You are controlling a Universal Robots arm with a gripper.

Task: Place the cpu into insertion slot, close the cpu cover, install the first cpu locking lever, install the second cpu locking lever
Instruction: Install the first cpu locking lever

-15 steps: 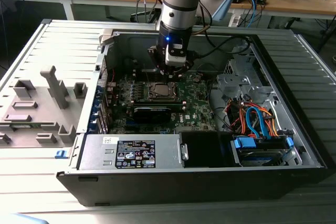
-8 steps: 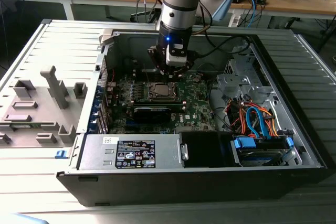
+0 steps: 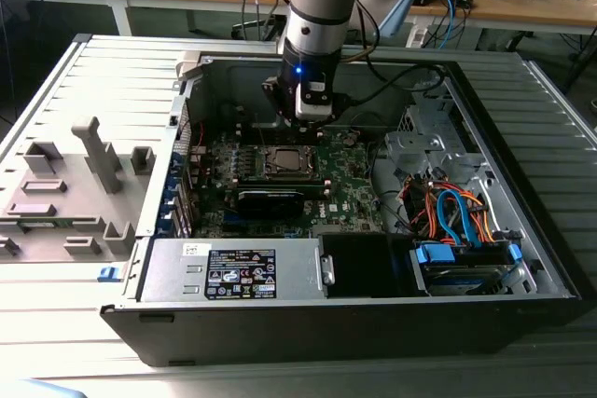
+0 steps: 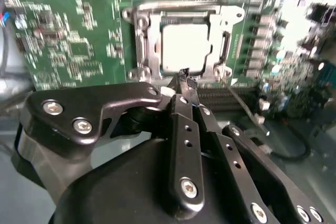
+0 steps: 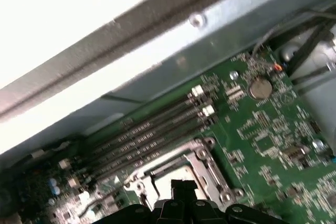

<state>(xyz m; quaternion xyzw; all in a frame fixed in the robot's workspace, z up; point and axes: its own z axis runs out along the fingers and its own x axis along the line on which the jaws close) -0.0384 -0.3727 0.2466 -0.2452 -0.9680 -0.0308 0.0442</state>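
Second wrist view | cpu [image 4: 185,47] seated in insertion slot [image 4: 139,51], cpu cover [image 4: 220,22] down around it | gripper [image 4: 183,77] just above near edge, jaws together, empty | step judged: locking levers; lever [image 4: 239,98] looks unlatched | calls for fine tip alignment.

Green board, silver socket parts, black fingers

The cpu [image 4: 182,48] has a pale silvery-grey top inside the silver cpu cover [image 4: 220,45], set on a green circuit board [image 4: 68,40] speckled with white print. The gripper [image 4: 184,80] is glossy black with silver screws. Orange and blue cables [image 3: 457,212] lie in the grey case [image 3: 522,184].
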